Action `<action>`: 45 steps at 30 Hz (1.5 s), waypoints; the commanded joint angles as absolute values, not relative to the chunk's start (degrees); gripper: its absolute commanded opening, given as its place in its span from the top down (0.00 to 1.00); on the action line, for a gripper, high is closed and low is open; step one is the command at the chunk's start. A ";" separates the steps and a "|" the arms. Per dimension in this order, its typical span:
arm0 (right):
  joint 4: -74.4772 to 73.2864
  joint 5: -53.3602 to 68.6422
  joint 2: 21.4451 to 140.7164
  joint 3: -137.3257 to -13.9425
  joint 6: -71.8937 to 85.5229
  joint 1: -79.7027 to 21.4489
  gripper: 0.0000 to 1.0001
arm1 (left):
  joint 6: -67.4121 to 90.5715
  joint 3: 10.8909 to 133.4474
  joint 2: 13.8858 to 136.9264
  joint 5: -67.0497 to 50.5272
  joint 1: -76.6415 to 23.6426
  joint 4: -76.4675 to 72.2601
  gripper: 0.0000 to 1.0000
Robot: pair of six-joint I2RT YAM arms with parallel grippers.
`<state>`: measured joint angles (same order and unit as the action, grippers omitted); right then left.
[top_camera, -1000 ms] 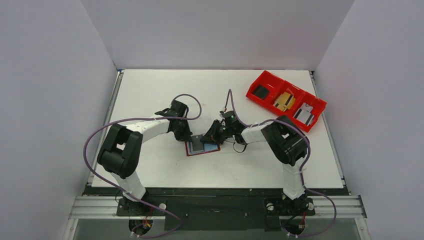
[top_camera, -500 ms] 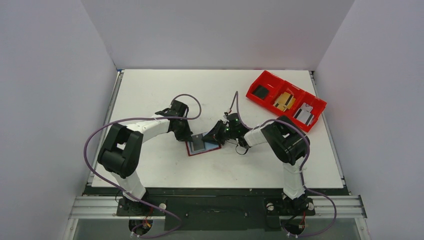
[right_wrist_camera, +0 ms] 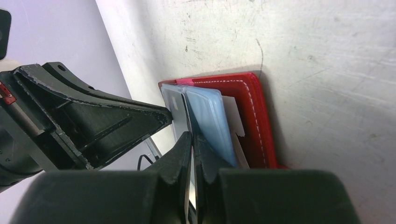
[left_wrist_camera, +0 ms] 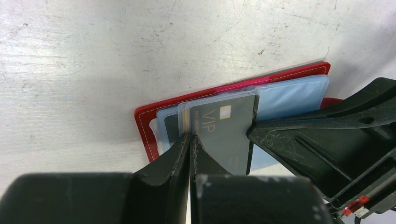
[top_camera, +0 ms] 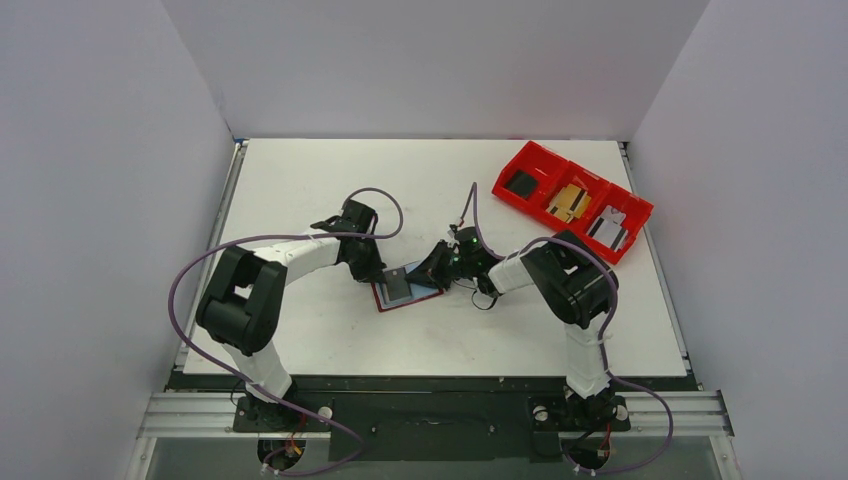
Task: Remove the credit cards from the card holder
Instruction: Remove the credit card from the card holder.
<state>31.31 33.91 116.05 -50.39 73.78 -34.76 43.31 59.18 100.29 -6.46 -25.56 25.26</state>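
Observation:
The card holder point(top_camera: 408, 297) lies open on the table, dark red with pale blue plastic sleeves point(left_wrist_camera: 289, 95). A grey credit card point(left_wrist_camera: 224, 135) marked VIP sticks partly out of a sleeve and is tilted up. My left gripper point(left_wrist_camera: 191, 140) is shut on the sleeve edge of the card holder beside the card, at the wallet's left point(top_camera: 376, 275). My right gripper point(right_wrist_camera: 191, 137) is shut on the card's point(right_wrist_camera: 179, 109) opposite edge, at the wallet's right point(top_camera: 432, 270). The red cover point(right_wrist_camera: 254, 116) and a blue sleeve point(right_wrist_camera: 210, 121) show beside it. More cards sit under the VIP card.
A bright red three-compartment bin point(top_camera: 612, 189) stands at the back right, holding dark, tan and grey items. The left arm's cable point(top_camera: 470, 215) loops above the wallet. White walls enclose the table on three sides.
My right gripper has drawn slightly to the right and the grey card has come a little further out of the sleeve. The left gripper has stayed in place.

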 commanded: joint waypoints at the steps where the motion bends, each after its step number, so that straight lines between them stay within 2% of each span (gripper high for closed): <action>1: 30.12 30.98 113.71 -50.13 69.69 -33.94 1.00 | 42.39 56.75 104.94 -3.31 -26.14 28.12 1.00; 35: 22.94 27.15 110.93 -49.52 65.00 -31.90 1.00 | 40.78 56.73 105.32 -3.08 -24.96 28.45 1.00; 45: 17.01 23.44 108.96 -50.05 61.32 -31.52 1.00 | 40.67 56.67 105.36 -3.09 -24.96 28.48 1.00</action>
<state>22.48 29.36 111.70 -50.22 65.14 -33.28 43.09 59.20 100.95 -8.23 -25.04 23.97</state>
